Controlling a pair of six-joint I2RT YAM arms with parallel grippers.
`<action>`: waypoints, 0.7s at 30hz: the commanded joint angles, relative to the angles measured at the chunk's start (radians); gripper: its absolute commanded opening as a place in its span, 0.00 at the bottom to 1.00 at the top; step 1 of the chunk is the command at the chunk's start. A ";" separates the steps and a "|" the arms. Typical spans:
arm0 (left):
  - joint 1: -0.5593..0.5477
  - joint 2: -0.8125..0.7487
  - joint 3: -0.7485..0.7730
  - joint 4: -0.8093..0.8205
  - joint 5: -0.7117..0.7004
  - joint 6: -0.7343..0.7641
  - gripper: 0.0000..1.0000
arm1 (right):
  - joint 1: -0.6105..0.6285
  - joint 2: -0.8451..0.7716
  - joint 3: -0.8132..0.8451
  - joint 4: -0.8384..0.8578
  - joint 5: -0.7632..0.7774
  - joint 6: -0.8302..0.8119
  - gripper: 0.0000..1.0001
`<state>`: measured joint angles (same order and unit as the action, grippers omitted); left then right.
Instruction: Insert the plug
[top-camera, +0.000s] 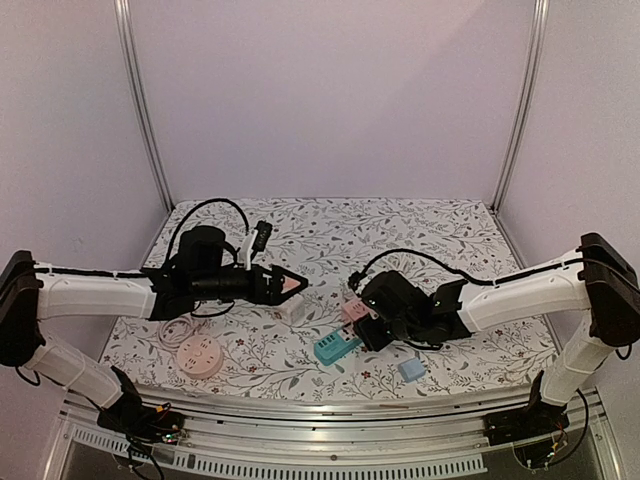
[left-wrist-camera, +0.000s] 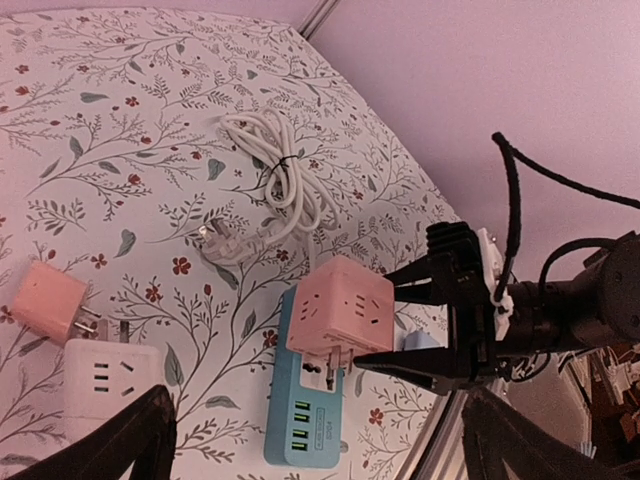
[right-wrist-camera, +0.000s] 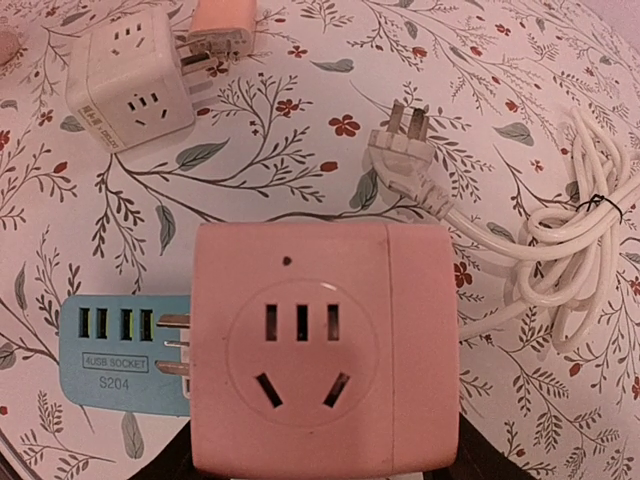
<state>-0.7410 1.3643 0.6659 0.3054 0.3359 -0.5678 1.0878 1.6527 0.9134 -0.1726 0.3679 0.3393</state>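
At the near edge, I see an aluminium rail (top-camera: 330, 432) carrying both arm bases. A cloth (top-camera: 420, 235) printed with leafy sprigs and small red flowers covers the table.

- **Near left:** a round pink power strip (top-camera: 198, 357) lies flat on the cloth.
- **Near right:** a small light-blue block (top-camera: 411, 369) sits on its own.
- **Centre:** a blue socket strip (right-wrist-camera: 110, 352) lies flat. Its label reads "4USB SOCKET" over "S204", below four green-lit ports.
- **Task item:** the right gripper (left-wrist-camera: 372, 322) is clamped on a pink cube plug (right-wrist-camera: 320, 345), one finger on each side. The cube's metal prongs (right-wrist-camera: 172, 342) overlap the right end of the blue strip. I cannot tell whether they are seated.
- **Left of centre:** the left gripper (top-camera: 292, 284) hangs with its fingers spread wide and nothing between them, over a white cube socket (right-wrist-camera: 130, 75). The cube's side label is too small for me to read. A small pink adapter (left-wrist-camera: 50, 300) touches the white cube with its pins.
- **By the pink cube:** a coiled white cable (left-wrist-camera: 275, 170) with a three-pin plug (right-wrist-camera: 402, 150) lies on the cloth.
- **Far side:** pale lilac walls (top-camera: 330, 90) meet at two metal posts (top-camera: 145, 110).
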 joint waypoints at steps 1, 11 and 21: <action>0.006 0.042 0.034 -0.031 0.025 0.020 0.99 | -0.005 0.011 0.008 -0.006 0.003 -0.024 0.30; 0.006 0.073 0.047 0.003 0.123 -0.008 0.99 | -0.001 -0.142 0.009 0.002 0.014 -0.132 0.26; -0.002 0.125 0.045 0.136 0.315 -0.101 0.99 | 0.057 -0.257 -0.023 0.106 0.042 -0.278 0.26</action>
<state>-0.7410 1.4693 0.6903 0.3641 0.5495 -0.6235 1.1213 1.4326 0.9096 -0.1440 0.3870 0.1379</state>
